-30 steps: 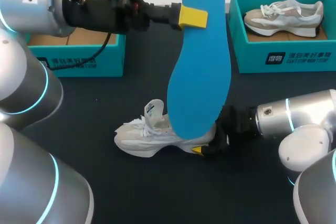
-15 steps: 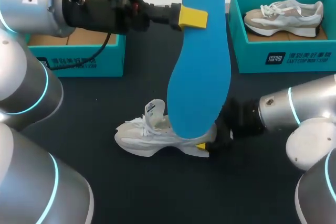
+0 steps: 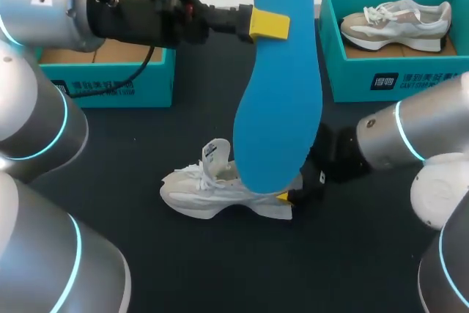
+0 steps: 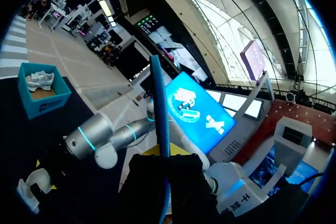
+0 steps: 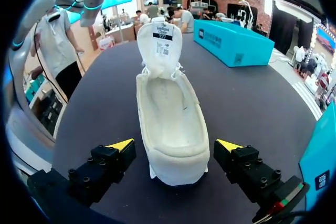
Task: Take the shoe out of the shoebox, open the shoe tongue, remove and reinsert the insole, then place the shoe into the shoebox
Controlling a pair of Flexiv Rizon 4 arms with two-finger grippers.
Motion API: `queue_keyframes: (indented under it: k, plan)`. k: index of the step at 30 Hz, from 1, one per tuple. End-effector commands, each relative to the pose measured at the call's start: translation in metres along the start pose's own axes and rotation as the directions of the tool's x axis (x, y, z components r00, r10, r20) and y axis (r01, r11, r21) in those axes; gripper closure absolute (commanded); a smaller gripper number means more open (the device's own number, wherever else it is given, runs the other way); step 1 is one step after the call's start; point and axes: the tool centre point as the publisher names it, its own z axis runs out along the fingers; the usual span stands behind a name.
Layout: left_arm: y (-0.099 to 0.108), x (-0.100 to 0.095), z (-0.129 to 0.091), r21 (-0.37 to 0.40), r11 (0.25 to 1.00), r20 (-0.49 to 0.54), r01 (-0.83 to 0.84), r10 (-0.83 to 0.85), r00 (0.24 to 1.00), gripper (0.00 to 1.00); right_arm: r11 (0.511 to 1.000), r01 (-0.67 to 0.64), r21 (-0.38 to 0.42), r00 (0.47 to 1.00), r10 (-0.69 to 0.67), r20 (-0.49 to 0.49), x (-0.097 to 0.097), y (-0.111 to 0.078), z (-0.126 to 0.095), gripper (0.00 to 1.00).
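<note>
Dark table [image 3: 220, 269] carries the shoe [image 3: 220, 192], out of the box [image 3: 110, 86] with tongue [image 5: 159, 43] up, the left fingers [image 3: 269, 25] clamped on the insole [image 3: 278, 108] held aloft, the right fingers [image 5: 119, 145] open astride the heel [image 5: 176, 163], so reinserting and reboxing seem left.

Exhibition hall: glazed roof [image 4: 236, 14], screens [image 4: 195, 109]

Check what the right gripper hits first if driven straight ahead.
The white shoe, heel first: it sits dead ahead of the right gripper, roughly between its open jaws with gaps either side. Depth unclear.
</note>
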Motion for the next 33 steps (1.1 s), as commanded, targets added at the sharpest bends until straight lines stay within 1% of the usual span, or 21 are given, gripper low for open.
queue_keyframes:
  k: [1,4,6,7,11,13,18,22,28,33]
  plan:
    - [0.001,-0.001,0.001,0.0,1.0,-0.001,0.0,0.0,1.0,1.0,0.955,-0.014,0.295,1.0,0.013,0.006,0.001,0.005,-0.005,0.0]
    - [0.001,-0.001,0.001,0.0,1.0,-0.001,0.0,0.0,1.0,1.0,0.942,-0.041,0.334,0.999,0.039,0.012,0.0,0.007,-0.01,0.0]
    - [0.001,-0.001,0.001,0.0,1.0,-0.001,0.0,0.0,1.0,1.0,0.926,-0.068,0.371,0.997,0.056,0.044,0.0,0.009,-0.013,0.0]
    - [0.001,-0.001,0.001,0.0,1.0,-0.001,0.0,0.0,1.0,1.0,0.918,-0.069,0.391,0.997,0.057,0.042,0.0,0.011,-0.014,0.0]
    - [0.001,-0.001,0.001,0.0,1.0,-0.001,0.0,0.0,1.0,1.0,0.894,-0.099,0.437,0.995,0.075,0.072,0.001,0.017,-0.019,0.0]
    - [0.001,-0.001,0.001,0.0,1.0,-0.001,0.0,0.0,1.0,1.0,0.872,-0.095,0.48,0.995,0.07,0.069,0.001,0.02,-0.02,0.0]
    - [0.001,-0.001,0.001,0.0,1.0,-0.001,0.0,0.0,1.0,1.0,0.836,-0.09,0.541,0.994,0.045,0.095,0.002,0.026,-0.022,0.0]
    - [0.001,-0.001,0.001,0.0,1.0,-0.001,0.0,0.0,1.0,1.0,0.829,-0.063,0.555,0.997,0.029,0.07,0.003,0.025,-0.021,0.0]
    - [0.001,-0.001,0.001,0.0,1.0,-0.001,0.0,0.0,1.0,1.0,0.827,-0.027,0.562,0.998,-0.008,0.06,0.005,0.024,-0.022,0.0]
    - [0.001,-0.001,0.001,0.0,1.0,-0.001,0.0,0.0,1.0,1.0,0.806,-0.013,0.592,0.997,-0.037,0.072,0.005,0.024,-0.025,0.0]
